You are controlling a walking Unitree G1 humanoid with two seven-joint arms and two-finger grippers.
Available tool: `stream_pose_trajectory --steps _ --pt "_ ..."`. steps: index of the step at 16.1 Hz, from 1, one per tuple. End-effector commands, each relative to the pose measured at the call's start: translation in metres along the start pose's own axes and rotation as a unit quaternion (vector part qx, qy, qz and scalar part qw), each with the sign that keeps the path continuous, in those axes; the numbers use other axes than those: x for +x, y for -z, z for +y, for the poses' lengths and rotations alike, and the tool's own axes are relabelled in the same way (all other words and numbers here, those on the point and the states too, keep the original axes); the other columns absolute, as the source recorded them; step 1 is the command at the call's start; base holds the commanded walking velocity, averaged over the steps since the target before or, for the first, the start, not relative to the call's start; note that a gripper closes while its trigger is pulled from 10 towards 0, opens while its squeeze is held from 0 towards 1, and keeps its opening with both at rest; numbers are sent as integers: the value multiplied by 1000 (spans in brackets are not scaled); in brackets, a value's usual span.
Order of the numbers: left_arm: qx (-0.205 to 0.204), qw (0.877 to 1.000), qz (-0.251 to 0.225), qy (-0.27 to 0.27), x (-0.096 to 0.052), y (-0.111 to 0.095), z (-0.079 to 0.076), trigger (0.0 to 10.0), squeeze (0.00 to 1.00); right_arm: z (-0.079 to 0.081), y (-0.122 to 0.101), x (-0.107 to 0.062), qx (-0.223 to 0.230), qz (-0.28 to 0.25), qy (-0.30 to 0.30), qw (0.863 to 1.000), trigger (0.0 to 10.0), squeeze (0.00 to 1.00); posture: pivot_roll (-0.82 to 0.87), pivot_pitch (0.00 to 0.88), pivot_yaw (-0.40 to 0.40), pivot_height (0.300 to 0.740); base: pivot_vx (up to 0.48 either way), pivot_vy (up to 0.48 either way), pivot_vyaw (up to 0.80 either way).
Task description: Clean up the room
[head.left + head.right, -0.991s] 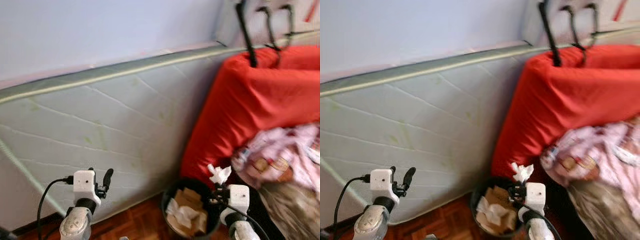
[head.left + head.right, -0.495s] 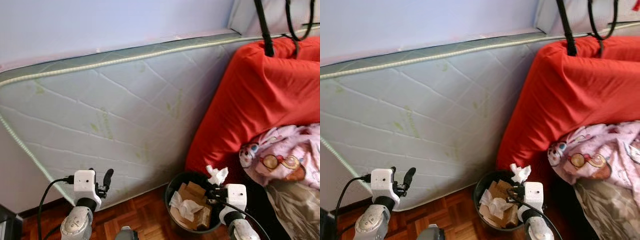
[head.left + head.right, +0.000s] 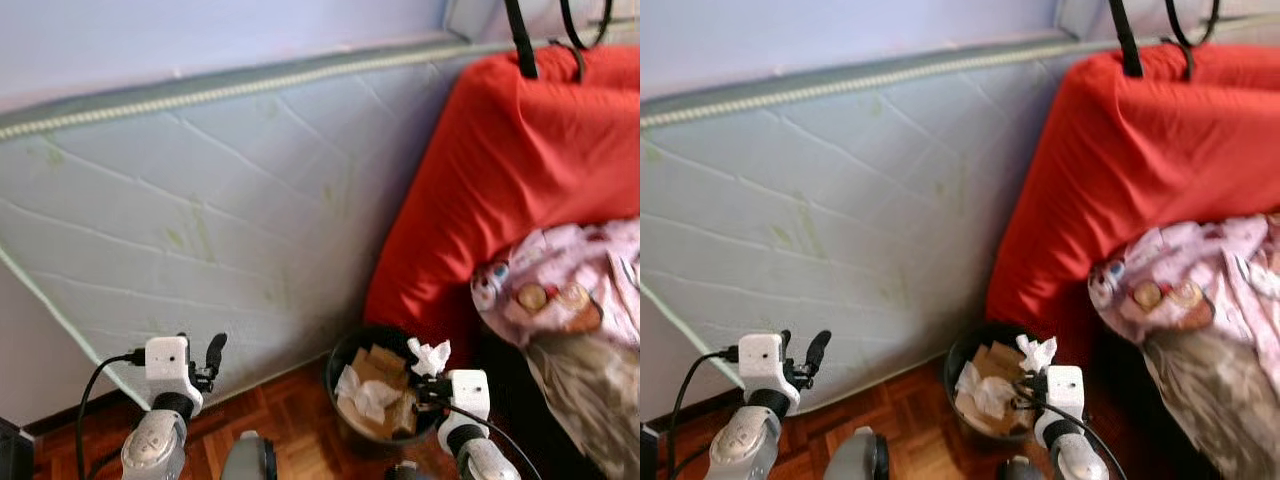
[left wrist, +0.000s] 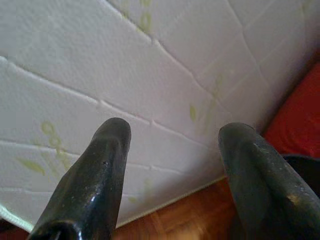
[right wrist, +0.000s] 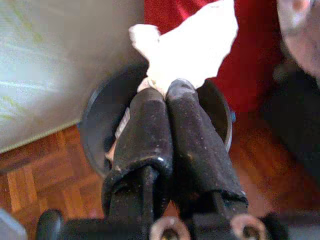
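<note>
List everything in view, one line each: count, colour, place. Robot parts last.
mattress: one, white with green piping, on its edge against the wall.
wall: pale blue, behind the mattress.
red cushion: one, right of the mattress, black straps over its top.
patterned cloth: one, pink, lying against the cushion's lower right.
bin: one, black, on the floor at the cushion's foot, holding brown cardboard and white paper.
floor: brown parquet.
tissue: one, white, pinched in the right gripper above the bin.
left gripper: black fingers apart, facing the mattress.
right gripper: black fingers closed on the tissue.
</note>
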State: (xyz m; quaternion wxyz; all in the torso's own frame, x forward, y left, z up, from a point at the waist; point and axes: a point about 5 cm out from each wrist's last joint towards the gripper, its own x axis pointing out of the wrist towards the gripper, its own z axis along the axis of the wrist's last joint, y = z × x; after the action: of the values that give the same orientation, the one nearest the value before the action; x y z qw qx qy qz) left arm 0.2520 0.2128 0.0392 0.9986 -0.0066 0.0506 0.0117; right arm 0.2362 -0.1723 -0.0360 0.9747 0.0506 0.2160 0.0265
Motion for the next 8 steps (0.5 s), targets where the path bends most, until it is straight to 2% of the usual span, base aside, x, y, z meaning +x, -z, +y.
stream_pose_trajectory --steps 1,3,6,8 --pt "-5 1000 0 -2 0 -2 1 10000 0 -8 0 2 28 15 22 999 10000 0 46 162 -32 625 0 0 0" --pt "-11 1000 -4 -7 0 -5 1 10000 0 -8 -6 8 31 26 22 999 10000 0 54 194 -42 625 0 0 0" --pt "-17 1000 -10 -7 -7 -10 -4 10000 0 -2 -21 22 41 52 -9 998 10000 0 74 231 -53 625 0 0 0" --pt "-19 1000 -9 -7 -11 -12 -7 10000 0 1 -34 31 22 66 -6 998 10000 0 95 268 -63 625 0 0 0"
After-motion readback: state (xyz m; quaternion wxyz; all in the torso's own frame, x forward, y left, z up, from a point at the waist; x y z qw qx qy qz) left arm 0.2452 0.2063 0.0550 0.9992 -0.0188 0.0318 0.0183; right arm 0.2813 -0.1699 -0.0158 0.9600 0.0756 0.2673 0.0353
